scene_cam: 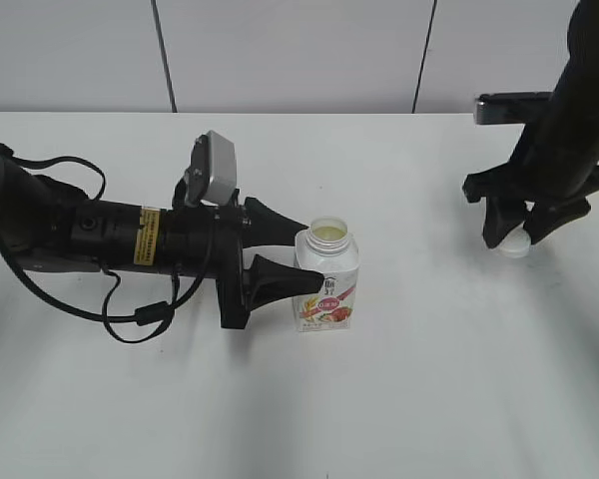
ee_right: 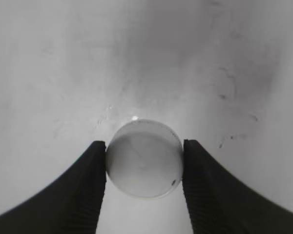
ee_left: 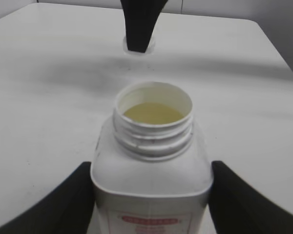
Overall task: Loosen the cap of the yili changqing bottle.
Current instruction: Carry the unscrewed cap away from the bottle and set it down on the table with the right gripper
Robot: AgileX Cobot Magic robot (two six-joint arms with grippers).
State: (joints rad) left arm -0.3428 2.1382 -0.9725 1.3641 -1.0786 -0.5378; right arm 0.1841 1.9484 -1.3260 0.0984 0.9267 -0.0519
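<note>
Bottle look: a small squarish white bottle [scene_cam: 327, 277] is seen upright on the white table [scene_cam: 429, 399], its wide threaded neck uncovered, pale yellow liquid showing inside, a red-pink fruit label on its front.
Bottle place: it is clamped between the two fingers of the left claw [scene_cam: 298, 253].
Left arm: it is laid low and level along the table, pointing right.
Cap look: a small round white cap [ee_right: 144, 158].
Cap place: it is pinched between the right claw [scene_cam: 513, 232] fingers, well apart from the bottle.
Right arm: it is pointed steeply down, cap a little above the table.
</note>
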